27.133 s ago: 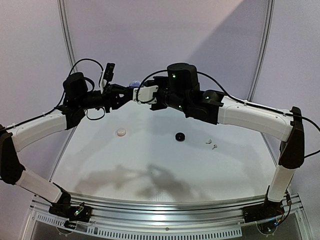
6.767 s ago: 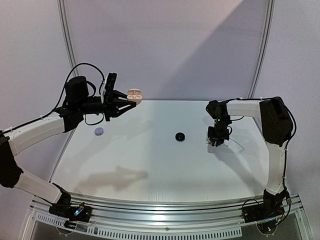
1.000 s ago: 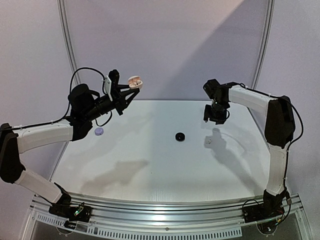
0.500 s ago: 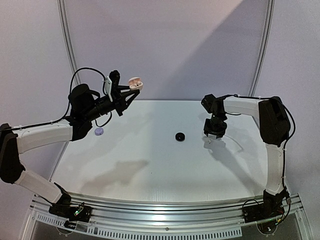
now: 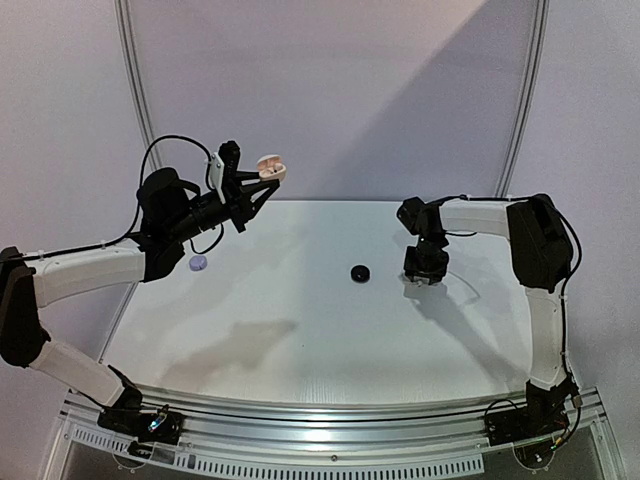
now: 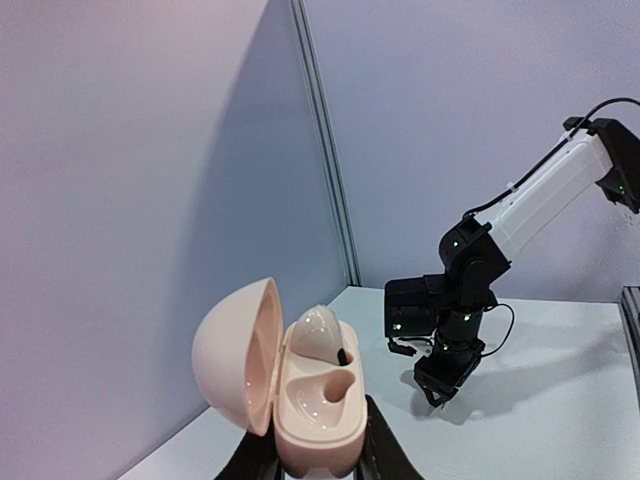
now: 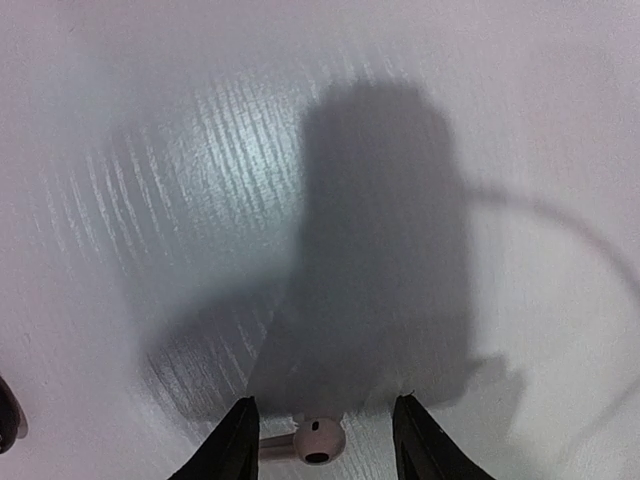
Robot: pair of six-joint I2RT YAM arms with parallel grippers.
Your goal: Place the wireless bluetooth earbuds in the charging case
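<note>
Right gripper (image 7: 325, 450) part open, empty, straddles earbud (image 7: 318, 438), stem across gap; left gripper (image 6: 318, 462) clamps open case (image 6: 310, 400) far left.

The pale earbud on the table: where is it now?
In the right wrist view, bottom centre: the earbud lies on the table between the open fingers of the right hand.

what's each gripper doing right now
Left gripper: shut on the open pink charging case.
Right gripper: open, fingers either side of a pale earbud.
</note>
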